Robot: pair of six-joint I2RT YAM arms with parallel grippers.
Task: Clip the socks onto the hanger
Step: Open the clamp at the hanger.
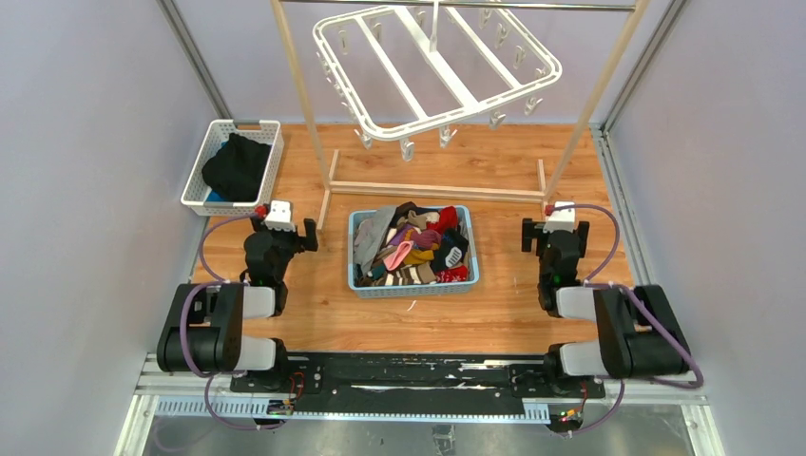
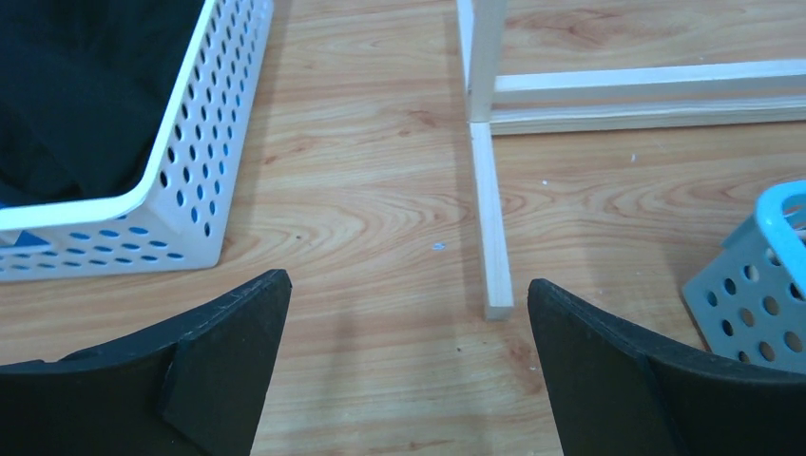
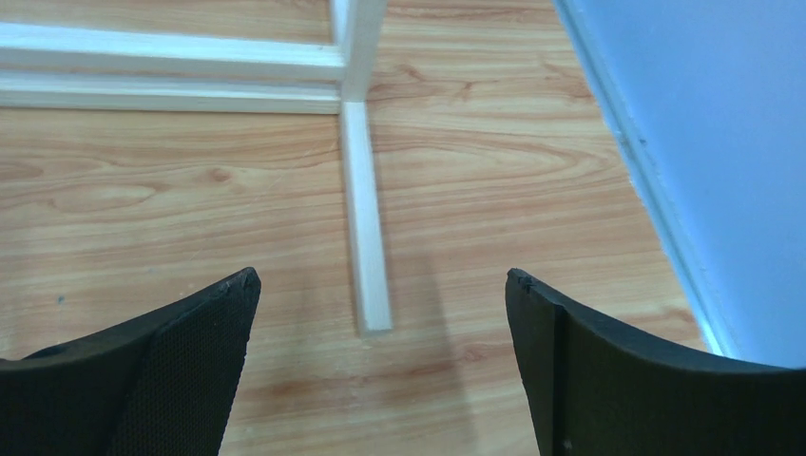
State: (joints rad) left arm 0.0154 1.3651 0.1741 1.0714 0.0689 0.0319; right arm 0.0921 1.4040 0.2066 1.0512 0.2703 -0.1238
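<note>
While the clips [image 1: 407, 147] on the hanger [image 1: 475, 95] hang bare, the socks [image 1: 413, 249] lie heaped in the basket [image 1: 414, 288] between the left fingers [image 2: 228, 351] and right fingers [image 3: 190, 351], both spread wide and empty.

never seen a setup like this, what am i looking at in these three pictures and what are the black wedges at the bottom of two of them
It is a robot: two arms bolted to the near edge of a wooden table. The wide picture looks down from above and behind them. The other two come from a camera on each wrist, so the black wedges are that arm's own fingers: left gripper, right gripper. Both are open and hold nothing. On the table stand a blue basket full of socks, a white basket with a black garment, and a wooden rack. A white hanger with clips hangs from it, with no socks on it.
</note>
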